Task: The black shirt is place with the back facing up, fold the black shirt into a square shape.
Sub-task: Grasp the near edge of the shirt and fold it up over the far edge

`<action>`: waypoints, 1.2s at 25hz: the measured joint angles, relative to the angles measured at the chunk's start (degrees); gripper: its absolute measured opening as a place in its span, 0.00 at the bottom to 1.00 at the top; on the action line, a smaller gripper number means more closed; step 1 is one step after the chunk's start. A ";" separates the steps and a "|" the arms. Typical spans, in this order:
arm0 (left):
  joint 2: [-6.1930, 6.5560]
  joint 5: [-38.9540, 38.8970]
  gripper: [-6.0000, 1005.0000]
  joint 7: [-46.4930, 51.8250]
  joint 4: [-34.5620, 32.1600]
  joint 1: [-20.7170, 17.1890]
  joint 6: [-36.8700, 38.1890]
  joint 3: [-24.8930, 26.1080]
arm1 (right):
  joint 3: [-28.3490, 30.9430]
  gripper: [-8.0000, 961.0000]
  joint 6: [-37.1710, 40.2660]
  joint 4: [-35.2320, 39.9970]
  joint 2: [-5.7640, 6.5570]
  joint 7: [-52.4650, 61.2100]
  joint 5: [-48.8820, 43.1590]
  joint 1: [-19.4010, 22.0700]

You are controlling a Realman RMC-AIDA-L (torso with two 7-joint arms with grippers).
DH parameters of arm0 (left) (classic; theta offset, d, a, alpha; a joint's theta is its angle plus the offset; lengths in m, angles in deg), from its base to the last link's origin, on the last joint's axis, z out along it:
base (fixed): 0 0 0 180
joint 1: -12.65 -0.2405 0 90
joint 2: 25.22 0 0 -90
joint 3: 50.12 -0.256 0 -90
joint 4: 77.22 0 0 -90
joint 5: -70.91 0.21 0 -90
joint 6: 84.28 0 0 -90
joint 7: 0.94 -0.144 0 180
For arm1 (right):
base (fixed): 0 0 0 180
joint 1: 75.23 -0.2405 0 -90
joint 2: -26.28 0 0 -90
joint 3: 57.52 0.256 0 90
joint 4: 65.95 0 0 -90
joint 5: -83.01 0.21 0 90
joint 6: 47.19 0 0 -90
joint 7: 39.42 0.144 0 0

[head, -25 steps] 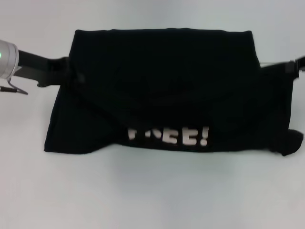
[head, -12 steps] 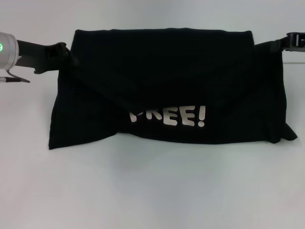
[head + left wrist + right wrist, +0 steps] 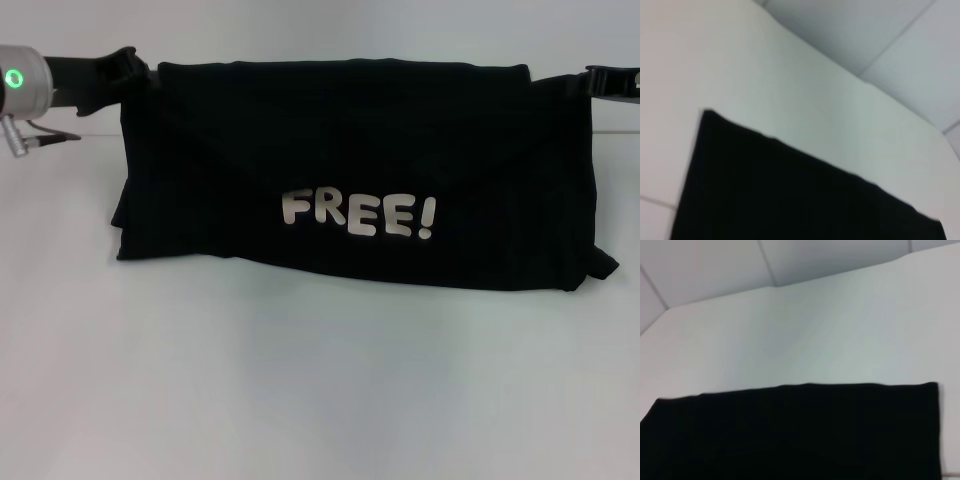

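While held above the white worktop (image 3: 320,400), the black shirt (image 3: 350,170) hangs mid-frame, lettering (image 3: 358,213) showing. Left gripper (image 3: 128,66), upper left, and right gripper (image 3: 598,82), upper right, each pinch a corner; carrying both level should keep the fold square.

At the upper left of the head view, the left arm (image 3: 25,82) shows a silver-grey cylindrical wrist segment with a small round green light glowing on it. A thin dark cable loops out below that segment. Beyond it the arm turns black, ending in the matte black left gripper (image 3: 120,68). At the upper right edge, only a short black piece of the right gripper (image 3: 610,80) shows, with a small pale patch at the frame's border.
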 joint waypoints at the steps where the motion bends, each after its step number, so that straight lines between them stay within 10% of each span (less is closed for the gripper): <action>1: -0.18 -0.10 0.07 -0.23 0.20 0.15 -1.31 -0.04 | -0.03 0.04 -1.09 -0.36 -0.11 -0.01 0.04 0.00; 30: -2.79 0.43 0.07 -0.64 3.80 -0.06 -17.24 -11.33 | -11.16 0.05 -22.42 -10.51 -2.61 -3.81 -0.29 -3.21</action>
